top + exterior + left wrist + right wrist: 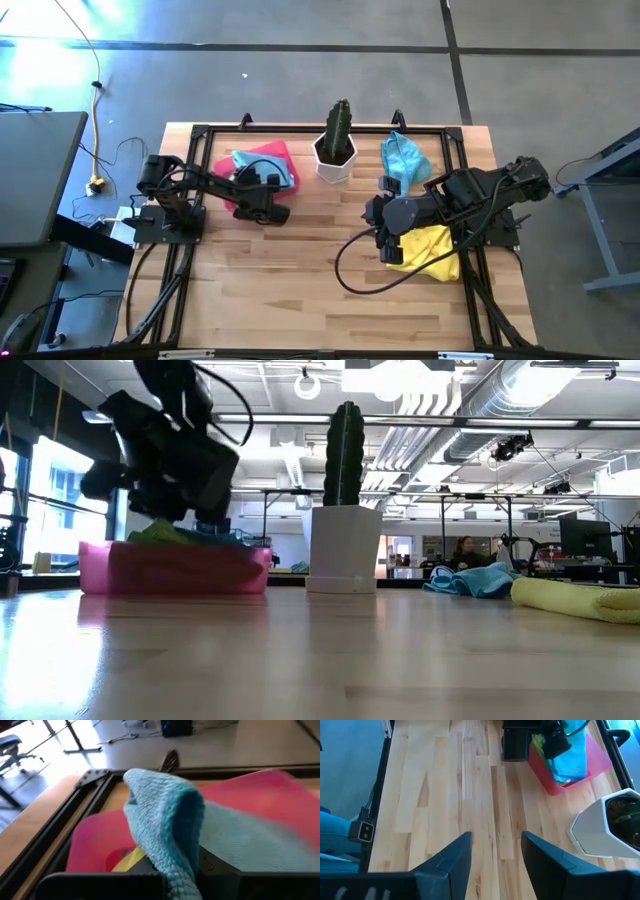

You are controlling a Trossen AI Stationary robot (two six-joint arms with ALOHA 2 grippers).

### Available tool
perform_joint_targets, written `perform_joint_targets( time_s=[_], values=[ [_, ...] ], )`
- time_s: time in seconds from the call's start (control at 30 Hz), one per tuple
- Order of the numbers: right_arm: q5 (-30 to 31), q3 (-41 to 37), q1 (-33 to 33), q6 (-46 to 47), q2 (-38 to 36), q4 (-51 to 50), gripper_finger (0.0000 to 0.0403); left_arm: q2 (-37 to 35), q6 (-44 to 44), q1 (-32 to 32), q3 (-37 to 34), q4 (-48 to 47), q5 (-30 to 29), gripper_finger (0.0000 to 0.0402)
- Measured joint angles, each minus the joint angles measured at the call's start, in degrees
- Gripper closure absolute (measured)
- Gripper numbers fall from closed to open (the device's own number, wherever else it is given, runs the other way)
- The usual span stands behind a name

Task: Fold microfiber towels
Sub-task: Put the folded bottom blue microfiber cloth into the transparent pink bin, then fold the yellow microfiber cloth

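Note:
A pink tray (pixel 268 152) at the far left holds a light blue towel (pixel 280 170), with lime green (pixel 160 532) and yellow (pixel 125 862) cloth beside it. My left gripper (pixel 265 184) is over the tray's near side, shut on the light blue towel (pixel 160 820). A yellow towel (pixel 432 250) lies flat on the table at the right. A second light blue towel (pixel 405 155) lies crumpled at the far right. My right gripper (pixel 495 855) is open and empty above bare table, just left of the yellow towel. My left gripper holds a bunched fold of the light blue towel (pixel 172 852) between its fingers, which the cloth itself covers. The fold stands up above the fingers and drapes over them. The rest of the towel (pixel 260 840) lies in the pink tray.
A cactus in a white pot (pixel 337 150) stands at the far middle, between the tray and the crumpled blue towel. A black frame (pixel 200 135) runs along the table's far and side edges. Bare wood (pixel 290 280) fills the near half of the table.

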Motion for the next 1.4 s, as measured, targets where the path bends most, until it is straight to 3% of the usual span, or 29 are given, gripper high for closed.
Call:
perform_joint_targets(
  time_s=[0.33, 0.5, 0.8, 1.1, 1.4],
  values=[
    [0.00, 0.00, -0.01, 0.14, 0.00, 0.09, 0.0238, 0.00, -1.08, -1.44, -2.57, 0.26, 5.25, 0.0393],
    [0.00, 0.00, -0.02, 0.22, 0.00, 0.63, 0.0238, -0.02, -0.32, -1.88, -2.55, 0.26, 9.13, 0.0365],
    [-0.68, 0.00, 0.00, 1.82, 0.00, 0.28, 0.0238, -1.29, 17.20, -0.48, 3.15, -5.63, 13.52, 0.0282],
    [1.03, -0.06, 0.00, 8.03, 0.00, -9.26, 0.0238, -1.31, 48.65, -1.19, 14.53, -11.52, 13.82, 0.0236],
    [2.56, -0.40, 0.01, 19.24, 0.00, -21.85, 0.0238, -1.31, 55.70, -1.98, 15.05, -11.27, 15.05, 0.0233]
  ],
)
